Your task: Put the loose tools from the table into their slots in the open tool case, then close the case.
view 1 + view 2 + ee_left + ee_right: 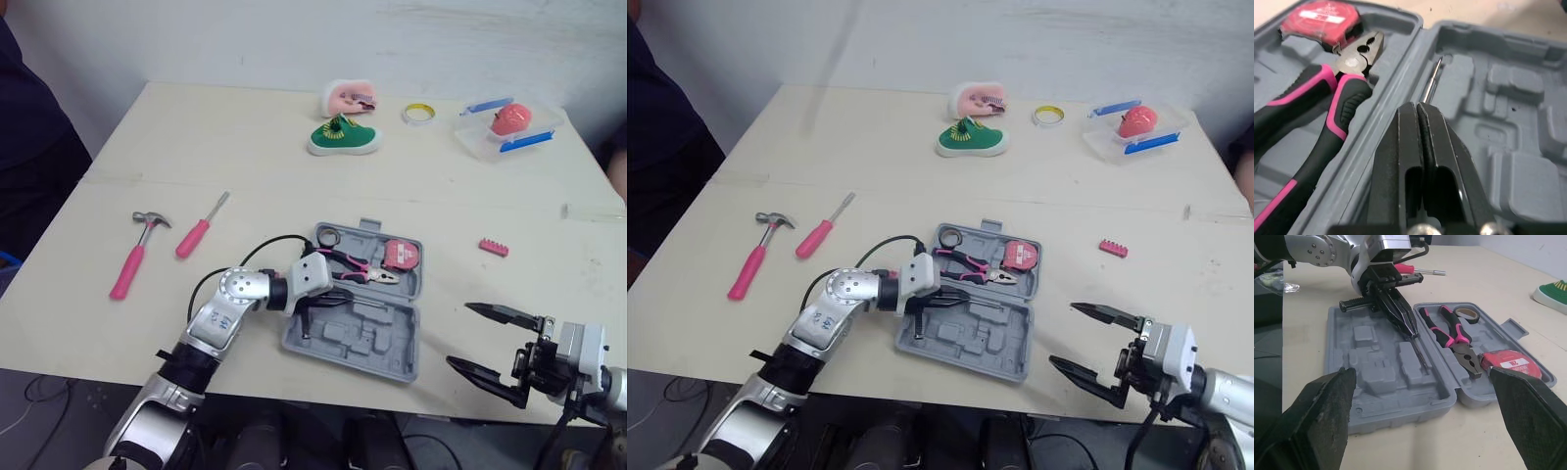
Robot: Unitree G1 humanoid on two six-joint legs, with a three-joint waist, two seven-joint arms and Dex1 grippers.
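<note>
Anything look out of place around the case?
Nothing spilled or damaged. Pliers lie slanted in the case's far half, nose by the tape measure. Hammer, screwdriver, pink bit strip lie loose on the table. Left fingers pinch a thin rod.

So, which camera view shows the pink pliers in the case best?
The right wrist view: the pliers lie whole there, from handles to nose, beside the tape measure. The left wrist view cuts off the handles. The eye views show them partly hidden and from farther away.
</note>
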